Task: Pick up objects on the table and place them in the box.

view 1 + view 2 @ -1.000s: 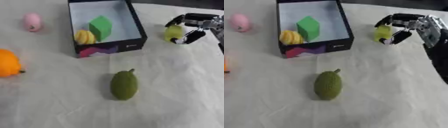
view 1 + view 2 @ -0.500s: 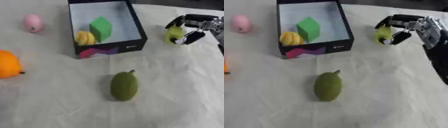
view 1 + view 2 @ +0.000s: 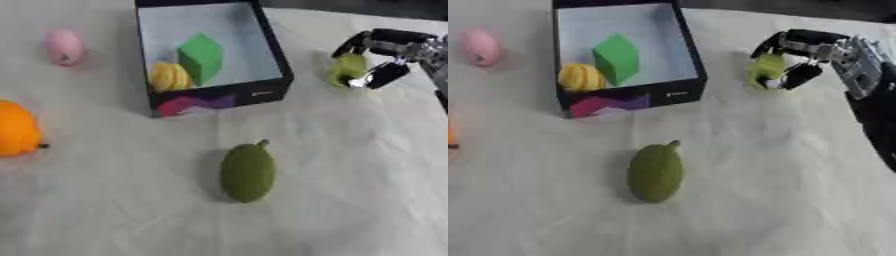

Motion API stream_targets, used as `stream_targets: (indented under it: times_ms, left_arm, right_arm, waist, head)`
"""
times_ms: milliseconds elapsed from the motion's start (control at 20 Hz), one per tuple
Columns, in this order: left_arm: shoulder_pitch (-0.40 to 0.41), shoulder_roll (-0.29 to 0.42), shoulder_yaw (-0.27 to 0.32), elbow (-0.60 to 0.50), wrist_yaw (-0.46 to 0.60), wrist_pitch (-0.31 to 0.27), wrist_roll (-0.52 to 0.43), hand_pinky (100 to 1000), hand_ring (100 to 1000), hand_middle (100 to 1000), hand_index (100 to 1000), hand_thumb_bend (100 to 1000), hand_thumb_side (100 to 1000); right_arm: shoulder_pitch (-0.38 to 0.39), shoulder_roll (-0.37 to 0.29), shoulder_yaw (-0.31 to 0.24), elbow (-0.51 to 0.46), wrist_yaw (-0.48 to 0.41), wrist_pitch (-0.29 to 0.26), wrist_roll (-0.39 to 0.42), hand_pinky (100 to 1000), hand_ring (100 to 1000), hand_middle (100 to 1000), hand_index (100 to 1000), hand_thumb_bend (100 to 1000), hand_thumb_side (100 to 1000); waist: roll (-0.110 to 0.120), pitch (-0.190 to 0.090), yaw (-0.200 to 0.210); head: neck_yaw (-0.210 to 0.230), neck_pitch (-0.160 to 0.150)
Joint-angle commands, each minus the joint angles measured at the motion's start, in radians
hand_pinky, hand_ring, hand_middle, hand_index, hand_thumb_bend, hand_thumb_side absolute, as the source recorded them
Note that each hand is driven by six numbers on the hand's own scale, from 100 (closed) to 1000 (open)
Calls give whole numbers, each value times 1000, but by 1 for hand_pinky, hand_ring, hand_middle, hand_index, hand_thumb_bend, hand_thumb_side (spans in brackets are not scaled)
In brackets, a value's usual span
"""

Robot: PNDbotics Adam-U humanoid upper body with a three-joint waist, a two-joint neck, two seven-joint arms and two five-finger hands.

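Yellow-green fruit point(image 3: 765, 70) was enclosed by the curled fingers of the right hand point(image 3: 811, 55), just right of the box point(image 3: 689, 60) (2 items already inside). Transport step; next, the hand needed to carry it leftward over the rim and release.

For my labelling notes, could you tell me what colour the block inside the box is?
The block is green, clearest in the left eye view.

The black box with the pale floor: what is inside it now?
Inside the black box lie a green block and, beside it near the front wall, a round yellow ribbed object. The front wall hides the floor just behind it, so anything lying there cannot be seen.
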Motion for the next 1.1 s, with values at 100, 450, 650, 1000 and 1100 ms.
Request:
stream_targets:
  times_ms: [100,450,650,1000,1100]
  left_arm:
    - [0,14,2,-17,-3,1,-2,972,767,648,684,166,940]
    - [10,20,2,-13,-1,1,-3,972,765,645,681,167,932]
    - [14,27,0,-12,1,1,-6,972,765,645,680,166,930]
    - [13,35,-4,-9,2,2,-10,972,764,642,678,167,927]
    - [9,37,-6,-10,3,2,-12,972,764,642,678,165,927]
  right_arm:
    - [-23,-41,-2,-33,-31,3,-19,730,596,648,801,226,355]
    - [-73,-52,10,-83,-119,9,-7,731,595,642,798,188,331]
    - [-122,-40,27,-106,-150,20,0,733,595,644,799,210,343]
    - [-220,6,61,-130,-158,31,-22,733,593,639,795,265,362]
    - [-246,10,71,-142,-156,31,-41,734,592,642,798,279,369]
  waist:
    - [15,-15,-4]
    - [12,-42,-10]
    - [7,-55,-10]
    - [-3,-67,1]
    - [-4,-64,7]
  head:
    - [0,3]
    - [-1,27]
    - [-2,40]
    - [-7,52]
    - [-12,52]
